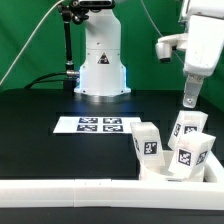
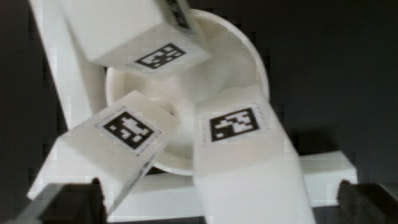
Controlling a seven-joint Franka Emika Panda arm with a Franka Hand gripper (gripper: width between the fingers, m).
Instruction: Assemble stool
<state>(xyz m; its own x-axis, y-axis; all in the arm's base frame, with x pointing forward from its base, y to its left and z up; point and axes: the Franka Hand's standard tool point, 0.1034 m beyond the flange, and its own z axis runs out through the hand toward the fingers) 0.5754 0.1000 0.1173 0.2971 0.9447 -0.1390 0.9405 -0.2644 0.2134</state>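
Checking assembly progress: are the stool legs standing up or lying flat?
Standing, though leaning: all three legs rise from the seat with tagged faces showing. Whether they're fully seated, cannot tell.

No words or numbers can be read here. Only square tags (image 2: 128,127) show, on the legs (image 2: 258,175) and the marker board (image 1: 98,124).

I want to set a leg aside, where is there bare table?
Bare table lies on the exterior view's left, bordered by the marker board and rail. Crowded: the legs and seat by the rail's corner, under the gripper.
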